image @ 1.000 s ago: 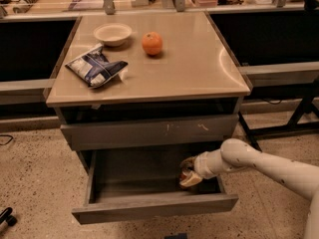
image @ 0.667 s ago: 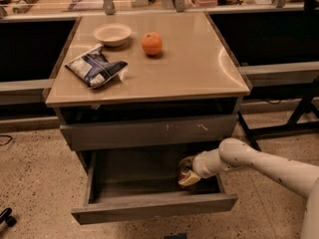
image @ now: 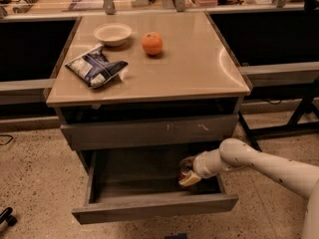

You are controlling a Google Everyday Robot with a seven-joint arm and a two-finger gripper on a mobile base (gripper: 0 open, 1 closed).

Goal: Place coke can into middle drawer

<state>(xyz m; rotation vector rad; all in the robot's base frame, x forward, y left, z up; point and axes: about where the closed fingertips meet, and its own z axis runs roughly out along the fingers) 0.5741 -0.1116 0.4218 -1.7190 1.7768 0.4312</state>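
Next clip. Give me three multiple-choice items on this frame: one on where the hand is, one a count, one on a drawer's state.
1. Where is the hand?
A) resting on the countertop
B) inside the middle drawer, at its right side
C) down on the floor

2. How many things lie on the countertop?
A) one
B) three
C) five

3. The scratched drawer front is:
A) shut
B) pulled fully out
C) taken off

Answers:
1 B: the arm's end sits within the drawer's right part, behind its front panel.
2 B: a bowl, an orange and a bag.
3 A: it sits back under the countertop, while the middle drawer below it stands pulled out.
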